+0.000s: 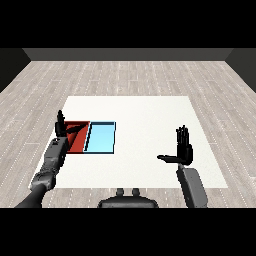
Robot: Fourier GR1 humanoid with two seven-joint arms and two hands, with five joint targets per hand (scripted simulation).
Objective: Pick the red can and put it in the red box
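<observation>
Hovering over the red tray (80, 141), the left hand (61, 128) has fingers released; right hand (184, 150), well right, fingers likewise straight, empty.

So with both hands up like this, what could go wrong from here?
No red can shows anywhere in the head view, so there may be nothing to pick. The left hand, fingers straight, sits over the red tray and hides part of it; a can could lie behind it. The right hand is open and well away from both trays, so it has a long reach to the light blue tray.
</observation>
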